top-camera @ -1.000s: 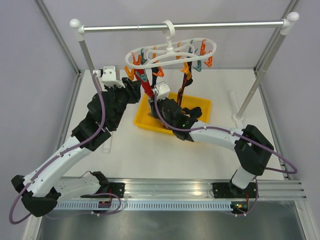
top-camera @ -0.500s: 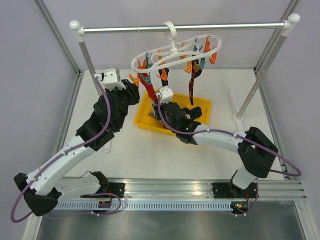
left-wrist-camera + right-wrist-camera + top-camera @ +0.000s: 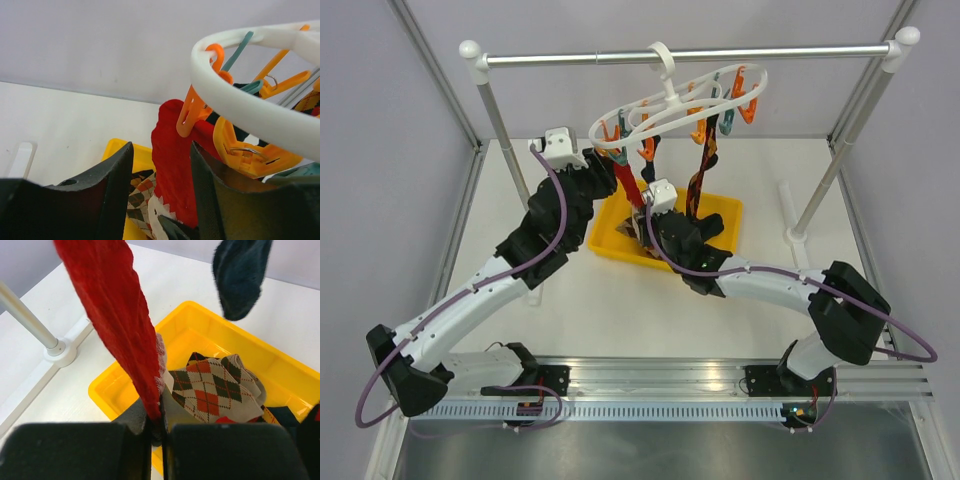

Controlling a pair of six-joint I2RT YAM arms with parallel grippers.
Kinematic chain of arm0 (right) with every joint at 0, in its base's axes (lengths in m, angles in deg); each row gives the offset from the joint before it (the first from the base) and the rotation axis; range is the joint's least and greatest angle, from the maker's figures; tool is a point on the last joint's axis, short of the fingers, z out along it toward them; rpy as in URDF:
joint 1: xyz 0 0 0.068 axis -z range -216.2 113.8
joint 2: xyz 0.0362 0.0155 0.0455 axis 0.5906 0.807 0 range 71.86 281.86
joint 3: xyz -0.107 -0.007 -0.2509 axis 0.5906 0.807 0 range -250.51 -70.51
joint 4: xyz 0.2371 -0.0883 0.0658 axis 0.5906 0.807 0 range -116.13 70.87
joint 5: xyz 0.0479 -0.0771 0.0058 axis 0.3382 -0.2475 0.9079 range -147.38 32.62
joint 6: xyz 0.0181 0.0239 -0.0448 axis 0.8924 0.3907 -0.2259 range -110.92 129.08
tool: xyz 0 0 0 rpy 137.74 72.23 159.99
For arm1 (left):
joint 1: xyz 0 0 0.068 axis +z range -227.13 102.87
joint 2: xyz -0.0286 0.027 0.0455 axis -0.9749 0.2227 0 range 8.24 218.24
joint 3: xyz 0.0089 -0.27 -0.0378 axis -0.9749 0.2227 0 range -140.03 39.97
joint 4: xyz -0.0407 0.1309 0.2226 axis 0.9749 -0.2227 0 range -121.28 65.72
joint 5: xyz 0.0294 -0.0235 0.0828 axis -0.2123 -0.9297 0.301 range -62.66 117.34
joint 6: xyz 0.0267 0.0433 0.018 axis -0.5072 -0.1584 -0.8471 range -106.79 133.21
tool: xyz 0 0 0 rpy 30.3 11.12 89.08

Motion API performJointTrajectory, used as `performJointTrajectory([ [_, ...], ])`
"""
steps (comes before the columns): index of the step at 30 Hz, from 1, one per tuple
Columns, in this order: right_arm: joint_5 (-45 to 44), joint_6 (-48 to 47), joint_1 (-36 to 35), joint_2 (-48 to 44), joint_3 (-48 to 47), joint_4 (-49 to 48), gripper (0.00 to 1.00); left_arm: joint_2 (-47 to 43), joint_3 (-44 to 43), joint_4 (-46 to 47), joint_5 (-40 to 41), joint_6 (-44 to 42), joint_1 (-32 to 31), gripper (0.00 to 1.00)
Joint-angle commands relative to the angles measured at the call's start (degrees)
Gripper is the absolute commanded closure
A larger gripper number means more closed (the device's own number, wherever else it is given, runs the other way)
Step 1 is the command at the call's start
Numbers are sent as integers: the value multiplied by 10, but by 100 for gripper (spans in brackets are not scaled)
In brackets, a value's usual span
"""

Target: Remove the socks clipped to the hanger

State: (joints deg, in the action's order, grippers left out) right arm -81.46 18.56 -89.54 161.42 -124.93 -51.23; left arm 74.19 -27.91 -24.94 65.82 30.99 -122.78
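Right end effector (image 3: 156, 427) clamped long red fabric sock (image 3: 117, 315); left end effector (image 3: 160, 150) stood open, 8 o'clock of white plastic oval hanger (image 3: 240, 107).

Three socks (image 3: 630, 187) hang from one hanger (image 3: 672, 98); one tray (image 3: 726, 211) holds more, uncountable; one rail (image 3: 770, 49); two arms (image 3: 480, 297).

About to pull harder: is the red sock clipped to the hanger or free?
Clipped: an orange peg bites the red sock at its top; it runs taut down into the shut right gripper.
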Motion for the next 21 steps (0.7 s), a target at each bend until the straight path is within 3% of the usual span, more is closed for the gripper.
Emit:
performJointTrajectory([
  [1, -2, 7, 2, -31, 14, -22, 99, -12, -16, 58, 3, -19, 2, 46],
  [9, 90, 0, 3, -83, 34, 5, 99, -71, 27, 46, -39, -6, 2, 40],
  [21, 386, 34, 63, -172, 36, 78, 95, -221, 108, -28, -114, 32, 9, 35],
])
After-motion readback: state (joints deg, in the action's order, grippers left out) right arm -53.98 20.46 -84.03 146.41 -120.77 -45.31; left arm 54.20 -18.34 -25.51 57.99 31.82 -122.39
